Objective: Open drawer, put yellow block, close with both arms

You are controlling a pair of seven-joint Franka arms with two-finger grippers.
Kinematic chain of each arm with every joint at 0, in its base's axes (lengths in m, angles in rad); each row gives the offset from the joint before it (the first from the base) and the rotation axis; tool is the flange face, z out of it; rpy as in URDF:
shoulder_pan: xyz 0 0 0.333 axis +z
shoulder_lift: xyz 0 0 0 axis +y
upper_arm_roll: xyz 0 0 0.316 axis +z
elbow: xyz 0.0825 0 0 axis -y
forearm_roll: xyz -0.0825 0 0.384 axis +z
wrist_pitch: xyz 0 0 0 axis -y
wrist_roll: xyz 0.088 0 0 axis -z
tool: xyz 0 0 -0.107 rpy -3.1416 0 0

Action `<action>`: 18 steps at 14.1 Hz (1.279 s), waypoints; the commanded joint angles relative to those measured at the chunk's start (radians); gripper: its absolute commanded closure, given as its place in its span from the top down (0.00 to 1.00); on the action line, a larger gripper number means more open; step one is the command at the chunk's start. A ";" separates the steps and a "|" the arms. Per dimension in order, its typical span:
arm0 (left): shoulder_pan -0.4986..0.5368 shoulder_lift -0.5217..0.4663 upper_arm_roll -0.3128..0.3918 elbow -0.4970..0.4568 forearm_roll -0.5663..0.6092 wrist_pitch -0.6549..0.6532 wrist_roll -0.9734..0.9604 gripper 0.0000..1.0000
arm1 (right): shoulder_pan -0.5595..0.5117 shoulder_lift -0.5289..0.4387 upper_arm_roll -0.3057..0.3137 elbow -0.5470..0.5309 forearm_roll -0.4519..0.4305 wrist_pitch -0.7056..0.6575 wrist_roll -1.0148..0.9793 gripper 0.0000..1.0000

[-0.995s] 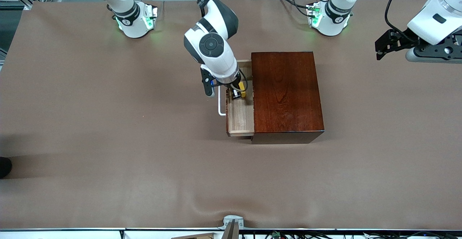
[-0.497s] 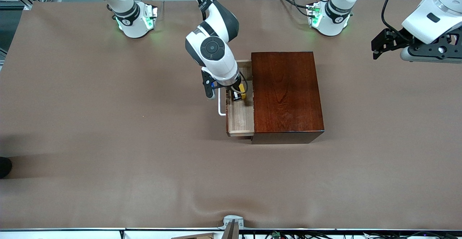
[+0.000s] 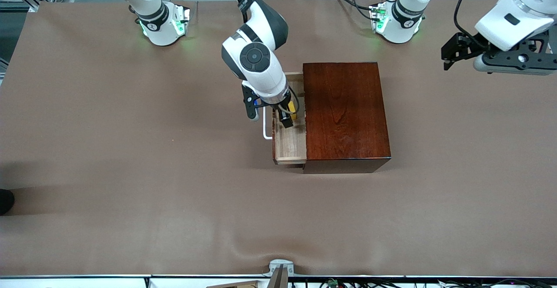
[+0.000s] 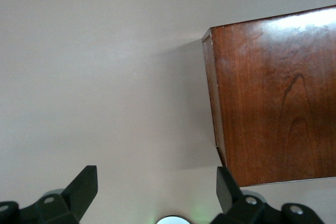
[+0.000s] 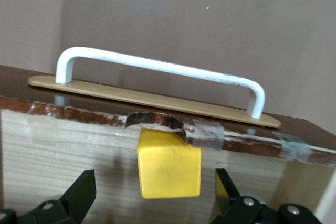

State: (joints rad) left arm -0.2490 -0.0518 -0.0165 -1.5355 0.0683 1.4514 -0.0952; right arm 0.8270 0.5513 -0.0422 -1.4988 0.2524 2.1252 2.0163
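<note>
The drawer (image 3: pixel 289 142) stands pulled out of the mahogany box (image 3: pixel 343 114), white handle (image 3: pixel 264 128) toward the right arm's end. The yellow block (image 3: pixel 292 110) lies in the drawer, close to its front panel. My right gripper (image 3: pixel 285 116) reaches down into the drawer, open, one finger on either side of the block and apart from it. The right wrist view shows the yellow block (image 5: pixel 169 163) between the open fingers (image 5: pixel 84 187), on the drawer's (image 5: pixel 63 150) wood floor below the handle (image 5: pixel 157 69). My left gripper (image 3: pixel 448 55) hangs open over the table at the left arm's end; its wrist view shows the box (image 4: pixel 273 98).
Brown cloth covers the table (image 3: pixel 130 149). The two green-lit arm bases (image 3: pixel 165 25) (image 3: pixel 394 22) stand at the edge farthest from the front camera. A metal clamp (image 3: pixel 280 269) sits at the nearest edge. A dark object (image 3: pixel 5 201) shows at the right arm's end.
My right gripper has opened and let go of the yellow block, which now rests in the drawer. My left gripper has drifted a little toward the box.
</note>
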 commanded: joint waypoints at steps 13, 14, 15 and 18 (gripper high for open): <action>-0.090 0.274 -0.366 0.160 0.005 0.110 -0.644 1.00 | -0.199 -0.066 -0.005 0.178 -0.004 -0.284 -0.303 1.00; -0.114 0.305 -0.364 0.175 0.005 0.148 -0.690 1.00 | -0.230 -0.080 -0.005 0.180 -0.002 -0.306 -0.323 1.00; -0.145 0.346 -0.364 0.204 0.007 0.168 -0.743 1.00 | -0.249 -0.096 -0.005 0.180 -0.005 -0.320 -0.361 1.00; -0.258 0.479 -0.333 0.293 0.037 0.204 -0.866 1.00 | -0.287 -0.123 -0.008 0.178 -0.022 -0.372 -0.537 1.00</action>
State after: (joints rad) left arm -0.4389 0.3172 -0.3714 -1.3507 0.0701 1.6488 -0.8856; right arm 0.5662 0.4529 -0.0637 -1.3145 0.2480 1.7904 1.5658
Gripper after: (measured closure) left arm 0.000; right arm 0.000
